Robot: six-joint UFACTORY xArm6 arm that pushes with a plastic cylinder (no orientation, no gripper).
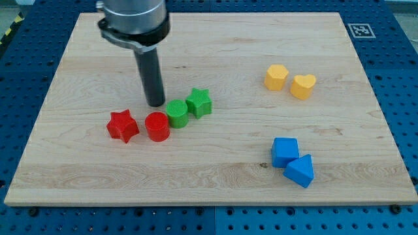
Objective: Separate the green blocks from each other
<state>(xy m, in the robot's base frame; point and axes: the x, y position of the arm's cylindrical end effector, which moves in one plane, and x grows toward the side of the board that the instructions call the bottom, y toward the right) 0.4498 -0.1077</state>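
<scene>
Rising out of the frame's top, the upright rod sets my tip [155, 103] just above-left of the touching green cylinder block [176, 113] and green star block [199, 102].

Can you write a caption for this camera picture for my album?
My tip rests just left of the touching green round block and green star block.

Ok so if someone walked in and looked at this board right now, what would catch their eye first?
Probably the thick dark rod coming down from the view's top left, my tip planted just above the row of red star, red cylinder, green cylinder and green star. The two greens sit touching. Off to the view's right are paired yellow blocks and blue blocks.
</scene>
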